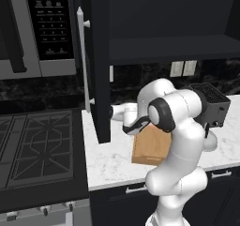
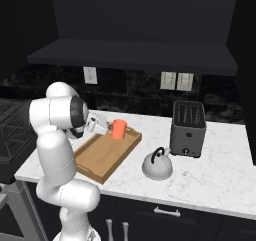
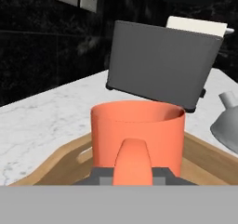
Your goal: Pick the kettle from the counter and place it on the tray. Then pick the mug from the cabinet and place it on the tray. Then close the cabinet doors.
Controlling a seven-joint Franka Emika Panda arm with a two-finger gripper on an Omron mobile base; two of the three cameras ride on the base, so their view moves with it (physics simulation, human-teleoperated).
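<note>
The orange-red mug (image 2: 119, 129) stands upright at the far end of the wooden tray (image 2: 107, 154), and I cannot tell whether it rests on the tray floor. My gripper (image 2: 106, 129) is shut on the mug, reaching in from the left. In the hand view the mug (image 3: 137, 130) is close ahead, and its handle sits between my fingertips at the gripper (image 3: 132, 174). The grey kettle (image 2: 157, 166) with its black handle sits on the white counter (image 2: 215, 177), just right of the tray. The left cabinet door (image 1: 98, 65) stands open over the counter's left end. The dark cabinet shelf (image 2: 135, 55) hangs above.
A boxy dark toaster (image 2: 187, 128) stands behind the kettle near the wall. The black gas stovetop (image 1: 37, 145) lies left of the counter, with the microwave (image 1: 42, 28) above it. My own arm hides much of the tray (image 1: 151, 147) in the left base view.
</note>
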